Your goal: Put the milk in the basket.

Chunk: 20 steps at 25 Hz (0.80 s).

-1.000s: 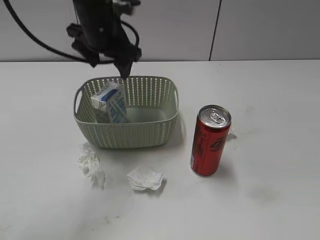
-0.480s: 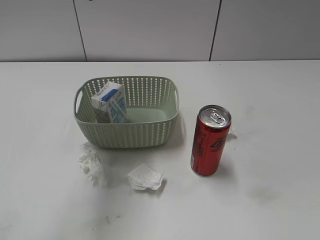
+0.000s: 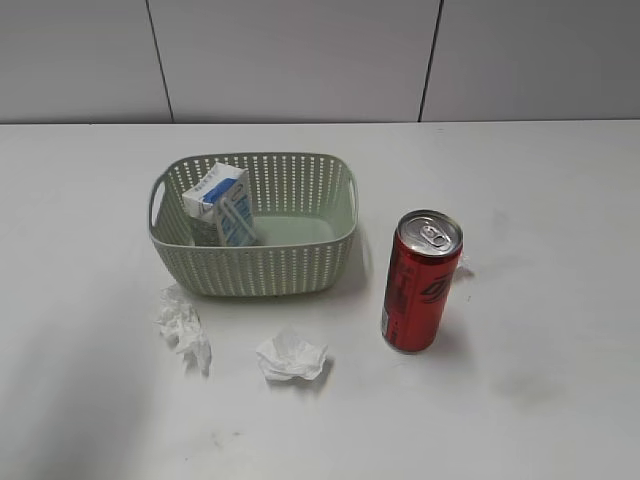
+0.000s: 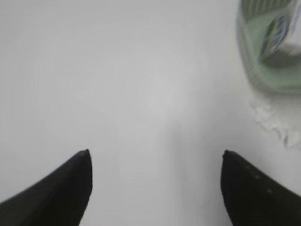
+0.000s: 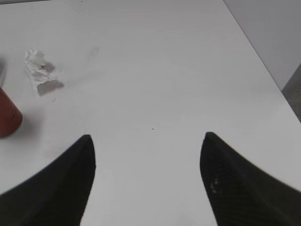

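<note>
Clearing away with the milk already in the basket

Leaning against the left wall inside the basket (image 3: 300, 270), the milk (image 3: 222, 205) looks placed, so I judge the job nearly done. The left hand (image 4: 155, 188) hangs released and empty over bare counter (image 3: 560, 200), basket at its right. Best to keep it high and clear of the tissues (image 3: 182, 325) and rim. Further right stands a can (image 3: 418, 282). The right hand (image 5: 148, 181) is also released, holding nothing.

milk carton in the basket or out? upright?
In. The milk carton sits inside the basket at its left end, tilted, not upright.
</note>
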Each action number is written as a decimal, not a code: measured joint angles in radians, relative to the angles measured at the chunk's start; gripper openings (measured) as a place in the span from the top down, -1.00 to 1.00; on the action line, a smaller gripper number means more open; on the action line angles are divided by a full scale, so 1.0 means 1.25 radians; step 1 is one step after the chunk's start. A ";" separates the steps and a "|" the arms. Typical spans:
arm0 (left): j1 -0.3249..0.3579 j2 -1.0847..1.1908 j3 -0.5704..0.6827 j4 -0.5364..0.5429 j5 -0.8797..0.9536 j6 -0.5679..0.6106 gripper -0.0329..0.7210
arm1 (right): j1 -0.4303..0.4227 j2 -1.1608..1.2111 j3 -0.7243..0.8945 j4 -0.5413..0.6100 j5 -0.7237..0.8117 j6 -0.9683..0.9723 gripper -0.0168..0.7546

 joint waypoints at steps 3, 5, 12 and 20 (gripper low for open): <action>0.064 -0.107 0.143 -0.009 0.002 0.000 -0.80 | 0.000 0.000 0.000 0.000 0.000 0.000 -0.48; 0.101 -0.181 0.230 -0.030 0.003 -0.001 -0.79 | 0.000 0.000 0.000 0.000 0.000 0.000 -0.48; 0.158 -0.450 0.437 -0.103 0.004 -0.005 -0.75 | 0.000 0.000 0.000 0.000 0.000 0.000 -0.48; 0.159 -0.788 0.554 -0.109 0.007 -0.013 -0.66 | 0.000 0.000 0.000 0.000 0.000 0.000 -0.48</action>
